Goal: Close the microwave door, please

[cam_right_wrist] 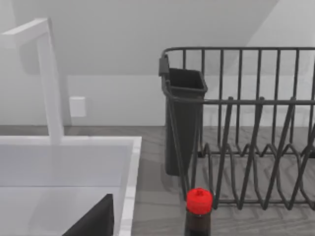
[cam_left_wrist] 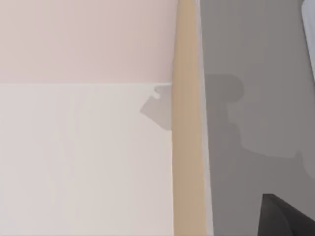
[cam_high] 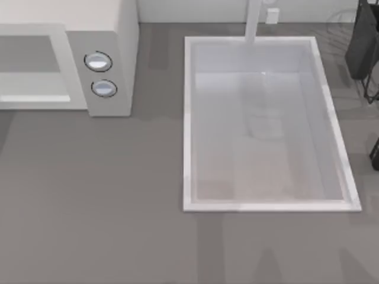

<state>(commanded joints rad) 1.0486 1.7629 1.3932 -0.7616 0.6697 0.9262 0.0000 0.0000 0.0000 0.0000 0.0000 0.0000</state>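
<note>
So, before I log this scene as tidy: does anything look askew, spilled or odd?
Nothing is spilled or damaged. The sink sits square, and the microwave stands at the top view's left, its front facing the table.

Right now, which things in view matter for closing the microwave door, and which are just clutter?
For the job:
microwave, at the table's far left
microwave door

Just lying about:
sink
faucet
dish rack
red-capped bottle

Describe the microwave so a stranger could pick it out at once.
Start at the big white sink basin in the top view's middle, then look to its left. The microwave is the boxy off-white appliance there, the one thing bearing two round silver-blue knobs, stacked on its side panel.
</note>
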